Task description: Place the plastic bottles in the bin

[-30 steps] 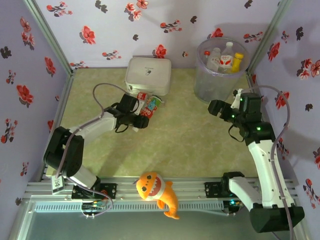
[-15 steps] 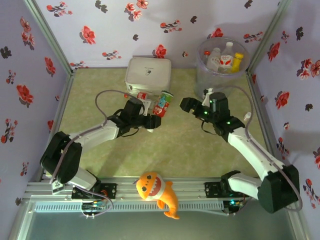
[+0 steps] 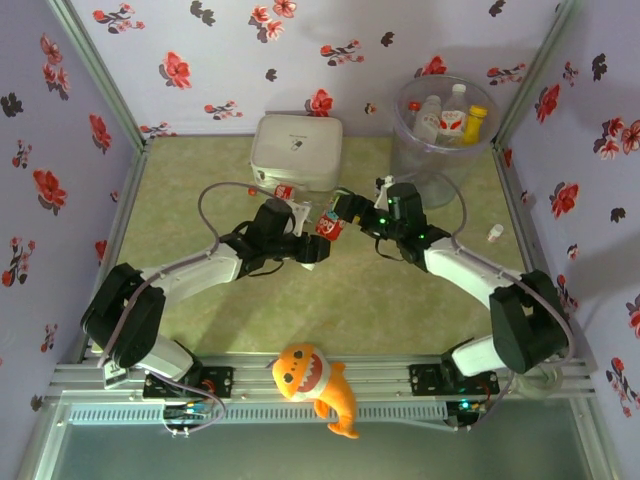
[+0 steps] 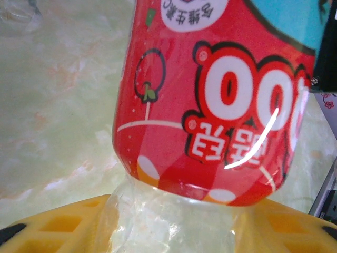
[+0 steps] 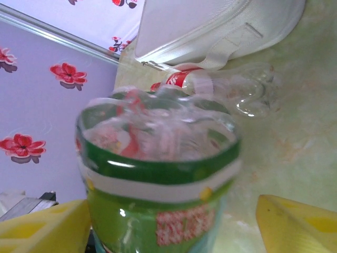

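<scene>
i read big white zeros on the bottle [image 4: 210, 105], on its red label, above upside-down chinese characters i can't decipher.

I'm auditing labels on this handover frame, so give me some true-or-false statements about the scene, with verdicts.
1. The left gripper holds a red-labelled bottle. True.
2. The bin is empty. False: several bottles lie inside.
3. The right gripper is clamped on the red-labelled bottle. False: one of its fingers stands clear.
4. The orange plush shark sits at the near edge of the table. True.
5. A second bottle lies beside the white box. True.
</scene>
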`<state>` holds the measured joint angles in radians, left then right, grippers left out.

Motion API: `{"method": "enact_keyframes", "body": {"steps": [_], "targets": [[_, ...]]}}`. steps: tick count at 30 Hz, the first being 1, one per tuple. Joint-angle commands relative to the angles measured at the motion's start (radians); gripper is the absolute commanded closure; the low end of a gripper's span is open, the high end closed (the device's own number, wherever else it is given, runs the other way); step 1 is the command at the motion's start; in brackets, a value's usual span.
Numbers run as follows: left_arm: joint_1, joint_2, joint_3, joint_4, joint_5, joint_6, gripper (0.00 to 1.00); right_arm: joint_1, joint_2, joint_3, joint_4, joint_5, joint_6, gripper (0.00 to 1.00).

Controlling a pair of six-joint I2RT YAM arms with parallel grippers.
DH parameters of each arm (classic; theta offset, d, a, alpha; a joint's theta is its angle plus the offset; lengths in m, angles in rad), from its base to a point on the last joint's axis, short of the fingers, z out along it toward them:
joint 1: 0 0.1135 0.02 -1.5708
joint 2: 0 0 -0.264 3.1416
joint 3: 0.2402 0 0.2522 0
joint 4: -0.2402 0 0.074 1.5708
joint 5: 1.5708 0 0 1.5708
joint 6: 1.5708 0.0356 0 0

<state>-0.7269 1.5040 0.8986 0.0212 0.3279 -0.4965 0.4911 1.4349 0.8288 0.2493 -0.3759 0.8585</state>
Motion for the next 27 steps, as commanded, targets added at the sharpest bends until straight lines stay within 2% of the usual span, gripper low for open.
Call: {"method": "enact_keyframes", "body": {"steps": [1, 8, 11, 14, 16, 17, 19, 22, 23, 27], "targets": [[-0.015, -0.007, 0.028, 0.019, 0.043, 0.017, 0.92, 0.012, 0.032, 0.003, 0.083, -0.02, 0.034, 0.25], [-0.019, 0.002, 0.033, 0.028, 0.046, 0.019, 0.92, 0.025, 0.076, 0.021, 0.111, -0.036, 0.05, 0.39], [-0.02, 0.003, 0.035, 0.025, 0.045, 0.022, 0.9, 0.026, 0.081, 0.023, 0.11, -0.036, 0.048, 0.5], [-0.019, 0.002, 0.033, 0.025, 0.045, 0.026, 0.84, 0.026, 0.072, 0.028, 0.088, -0.03, 0.036, 0.52], [-0.019, -0.002, 0.029, 0.025, 0.045, 0.029, 0.74, 0.026, 0.065, 0.037, 0.06, -0.024, 0.019, 0.53], [-0.019, -0.005, 0.029, 0.025, 0.045, 0.03, 0.65, 0.026, 0.06, 0.039, 0.049, -0.021, 0.011, 0.53], [-0.019, -0.013, 0.029, 0.02, 0.045, 0.035, 0.33, 0.026, 0.05, 0.056, 0.01, -0.013, -0.015, 0.54], [-0.019, -0.033, 0.03, -0.009, 0.026, 0.05, 0.03, 0.026, 0.018, 0.113, -0.111, 0.018, -0.099, 0.56], [-0.018, -0.043, 0.029, -0.026, 0.014, 0.059, 0.0, 0.026, 0.001, 0.14, -0.165, 0.036, -0.141, 0.57], [-0.005, -0.087, 0.017, -0.076, -0.019, 0.075, 0.0, 0.026, -0.066, 0.286, -0.419, 0.143, -0.339, 0.59]]}}
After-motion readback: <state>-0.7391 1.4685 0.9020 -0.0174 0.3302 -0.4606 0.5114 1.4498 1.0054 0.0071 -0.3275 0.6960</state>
